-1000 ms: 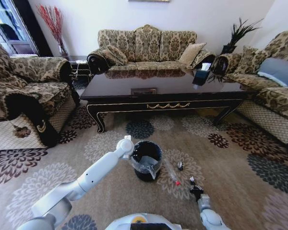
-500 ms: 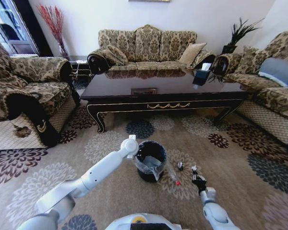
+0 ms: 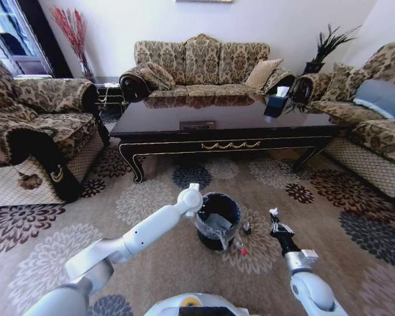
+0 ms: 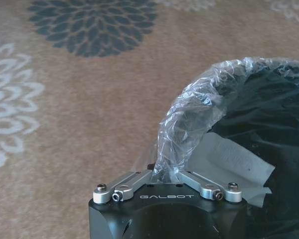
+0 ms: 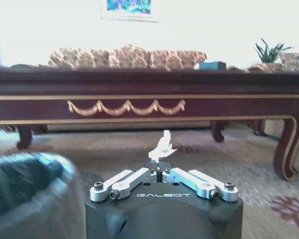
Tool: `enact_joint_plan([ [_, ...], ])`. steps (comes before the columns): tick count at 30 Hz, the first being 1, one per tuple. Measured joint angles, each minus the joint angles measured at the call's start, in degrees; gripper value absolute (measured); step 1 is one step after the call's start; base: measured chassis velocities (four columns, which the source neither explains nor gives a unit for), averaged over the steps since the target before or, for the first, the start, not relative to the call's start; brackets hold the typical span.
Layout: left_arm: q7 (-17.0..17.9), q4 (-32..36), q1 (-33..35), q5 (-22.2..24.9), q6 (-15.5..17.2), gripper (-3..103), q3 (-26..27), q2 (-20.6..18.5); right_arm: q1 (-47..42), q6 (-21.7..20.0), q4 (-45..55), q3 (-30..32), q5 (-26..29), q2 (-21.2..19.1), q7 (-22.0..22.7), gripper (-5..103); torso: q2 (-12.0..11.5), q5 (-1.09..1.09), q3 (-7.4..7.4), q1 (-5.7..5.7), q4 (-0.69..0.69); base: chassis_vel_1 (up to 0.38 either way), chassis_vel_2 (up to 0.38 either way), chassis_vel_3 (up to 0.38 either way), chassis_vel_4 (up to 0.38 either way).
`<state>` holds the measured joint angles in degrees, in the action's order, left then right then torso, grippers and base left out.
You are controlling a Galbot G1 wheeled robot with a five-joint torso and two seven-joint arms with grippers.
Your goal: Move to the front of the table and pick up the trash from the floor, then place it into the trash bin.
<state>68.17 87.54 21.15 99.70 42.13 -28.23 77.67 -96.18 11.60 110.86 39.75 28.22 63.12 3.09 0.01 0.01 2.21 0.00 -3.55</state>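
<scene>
My left gripper is shut on the clear liner at the near-left rim of the black trash bin, which stands on the floor in front of the table. A white paper sheet lies inside the bin. Right of the bin, my right gripper is shut on a white paper bit of trash and held off the carpet. Between the bin and that gripper lie a clear bottle with a red cap and a small dark piece.
The long dark table runs across ahead, its curved legs on the carpet. Patterned sofas stand at the left, the back and the right. Open carpet lies on both sides of the bin.
The left gripper has drawn the trash bin to the right, closer to the bottle. The right gripper has risen well off the carpet with the paper bit in it.
</scene>
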Motion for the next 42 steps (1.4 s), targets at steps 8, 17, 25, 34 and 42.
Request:
enact_joint_plan([
  [8,0.68,-0.92,-2.49,0.07,-0.07,0,-2.62,3.98,-2.78,-0.54,8.75,-0.05,-1.46,0.69,-0.14,0,0.00,0.00,0.00,0.00,0.01,0.000,0.000,0.000,0.000],
  [17,1.32,-1.22,-3.69,0.34,-0.78,0,-4.80,7.71,-4.24,0.26,11.52,-2.77,-8.75,-0.08,-0.92,0,0.00,0.00,0.00,0.00,0.00,0.000,0.000,0.000,0.000],
  [25,1.40,-0.58,-3.51,-0.14,-0.78,0,-5.41,7.03,-4.02,0.14,11.55,-3.45,-9.97,-0.30,-0.74,-3,0.00,0.00,0.00,0.00,0.03,0.000,0.000,0.000,0.000],
  [34,1.78,0.41,-3.80,0.34,-1.16,0,-5.53,6.79,-4.90,-1.02,12.54,-3.98,-9.56,0.84,-0.10,27,0.00,-0.01,0.00,0.00,0.00,0.000,0.000,0.000,0.000],
  [42,2.23,1.53,-3.76,0.46,-1.32,0,-5.57,5.81,-5.68,-1.47,13.57,-3.44,-9.21,0.60,0.03,60,0.00,-0.01,0.00,0.00,0.01,0.000,0.000,0.000,0.000],
])
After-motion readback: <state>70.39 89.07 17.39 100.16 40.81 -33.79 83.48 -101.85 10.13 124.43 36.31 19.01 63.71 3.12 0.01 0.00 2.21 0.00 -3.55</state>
